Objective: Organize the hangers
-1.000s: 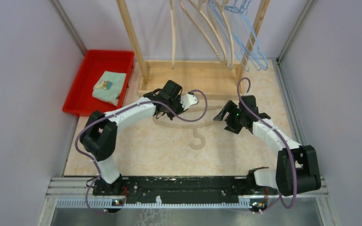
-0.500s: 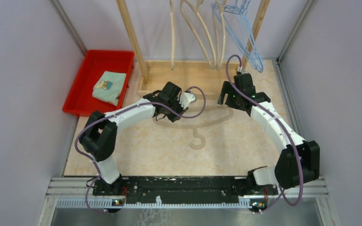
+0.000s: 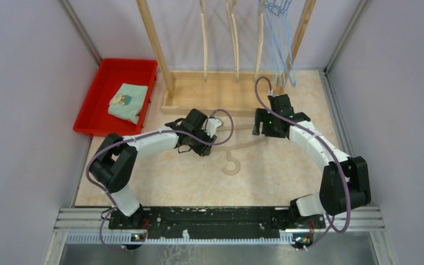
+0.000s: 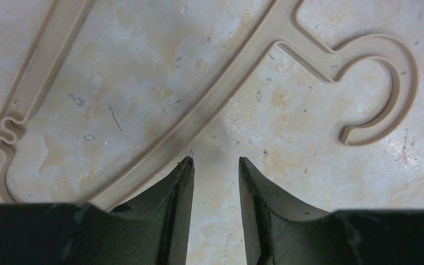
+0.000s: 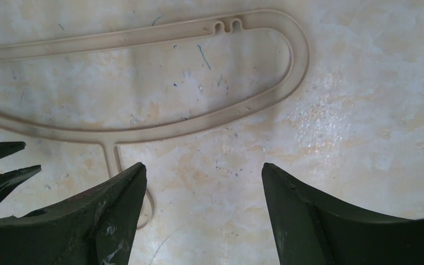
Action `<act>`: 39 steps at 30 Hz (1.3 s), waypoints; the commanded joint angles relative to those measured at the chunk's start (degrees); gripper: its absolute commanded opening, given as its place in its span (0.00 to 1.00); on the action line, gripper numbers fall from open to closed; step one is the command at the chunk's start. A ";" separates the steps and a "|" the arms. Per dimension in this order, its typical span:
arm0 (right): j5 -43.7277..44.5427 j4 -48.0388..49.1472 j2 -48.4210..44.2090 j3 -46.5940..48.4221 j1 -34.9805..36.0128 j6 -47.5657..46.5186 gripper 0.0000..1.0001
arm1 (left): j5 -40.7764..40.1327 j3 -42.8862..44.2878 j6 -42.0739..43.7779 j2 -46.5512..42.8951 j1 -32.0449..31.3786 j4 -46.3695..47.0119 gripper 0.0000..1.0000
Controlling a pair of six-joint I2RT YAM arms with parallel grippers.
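The right gripper has edged a little closer to the foot of the wooden rack. The hangers up there have settled from a fanned swing to hanging edge-on. The left gripper has slid slightly back toward its base.

I'd judge the rail work is finished for now and the beige hanger lying flat on the table, between both grippers, is next. The right jaws are spread wide over its looped end. The left jaws stand a little apart beside its shoulder. Neither holds anything.

Count: 1 beige hanger on the table, at least 3 hanging beige hangers, and the blue wire hangers bunched too tightly to number. There is also 1 red tray with 1 folded cloth.
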 commanded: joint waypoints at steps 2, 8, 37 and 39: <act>-2.31 3.23 0.78 1.61 0.66 0.71 0.76 | -2.61 -1.91 6.91 -1.35 -0.36 4.26 0.49; -3.00 3.71 1.00 1.70 0.67 0.41 0.76 | -2.74 -0.31 14.88 0.59 -0.36 6.55 0.57; -3.48 4.65 2.07 0.10 0.19 0.60 0.76 | 9.69 13.19 33.30 15.52 0.13 -15.69 0.00; -3.70 4.66 1.86 -0.06 0.15 0.71 0.76 | 9.15 13.94 32.14 14.86 0.33 -17.23 0.00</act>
